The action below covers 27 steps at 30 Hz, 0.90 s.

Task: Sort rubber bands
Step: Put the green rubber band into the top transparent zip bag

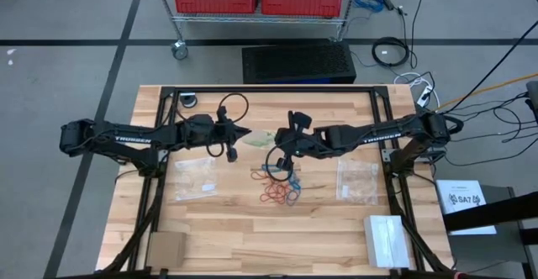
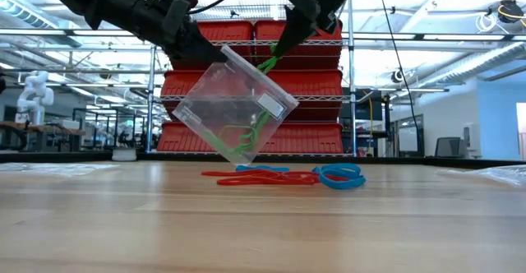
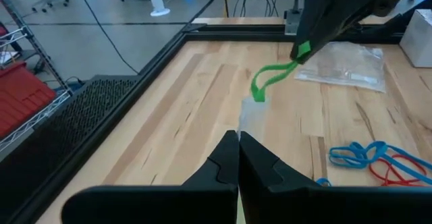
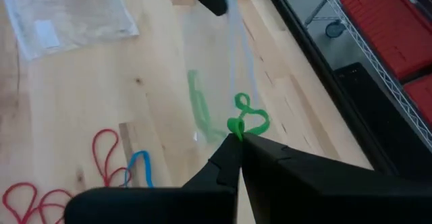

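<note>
Wood desk (image 1: 252, 237): L gripper (image 2: 203, 49) fingers pinch clear bag (image 2: 234, 104); R gripper (image 2: 281, 53) fingers pinch limp, featherlight green band (image 2: 267, 62) above it; you grip mid-loop.

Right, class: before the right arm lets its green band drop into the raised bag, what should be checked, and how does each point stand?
1. Left gripper shut on the clear bag, held off the table: ok.
2. Right gripper shut on a green rubber band: ok.
3. Band at the bag's top edge: ok.
4. Bag mouth open enough: cannot tell.
5. Only green bands inside bag: ok.
6. Red bands and blue bands lie unsorted on the table: not ok.
</note>
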### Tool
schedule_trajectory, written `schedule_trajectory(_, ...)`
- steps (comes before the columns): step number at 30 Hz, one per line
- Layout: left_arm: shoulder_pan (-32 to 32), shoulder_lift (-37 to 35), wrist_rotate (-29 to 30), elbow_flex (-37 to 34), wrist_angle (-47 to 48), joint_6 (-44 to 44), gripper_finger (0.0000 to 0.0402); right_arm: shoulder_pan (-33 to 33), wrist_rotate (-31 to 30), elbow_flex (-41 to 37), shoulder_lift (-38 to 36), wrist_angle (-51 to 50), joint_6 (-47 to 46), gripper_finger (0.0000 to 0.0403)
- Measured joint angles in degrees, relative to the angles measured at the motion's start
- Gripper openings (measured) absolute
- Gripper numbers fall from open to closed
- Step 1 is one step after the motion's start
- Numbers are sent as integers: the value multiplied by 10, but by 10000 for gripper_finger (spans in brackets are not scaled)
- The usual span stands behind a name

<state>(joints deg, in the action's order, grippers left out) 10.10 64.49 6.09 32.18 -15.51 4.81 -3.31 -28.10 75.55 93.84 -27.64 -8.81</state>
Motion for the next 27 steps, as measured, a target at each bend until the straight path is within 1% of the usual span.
schedule_trajectory(4,0,0,0,0,0,0,0,11,8,0,4,0,-2,0)
schedule_trajectory(6,-1,0,0,0,0,0,0,19,35,0,10,8,-1,0)
schedule_trajectory(8,-1,0,-2,0,0,2,0,27,50,0,19,13,6,0)
schedule_trajectory(12,-1,0,-25,0,1,10,0,42,90,0,31,25,34,0)
schedule_trajectory(18,-8,0,-32,0,17,38,0,45,91,0,31,48,65,0)
schedule_trajectory(22,-9,0,-33,0,18,46,0,45,119,0,31,51,69,0)
schedule_trajectory(27,-9,0,-36,0,32,65,0,45,119,0,31,52,73,0)
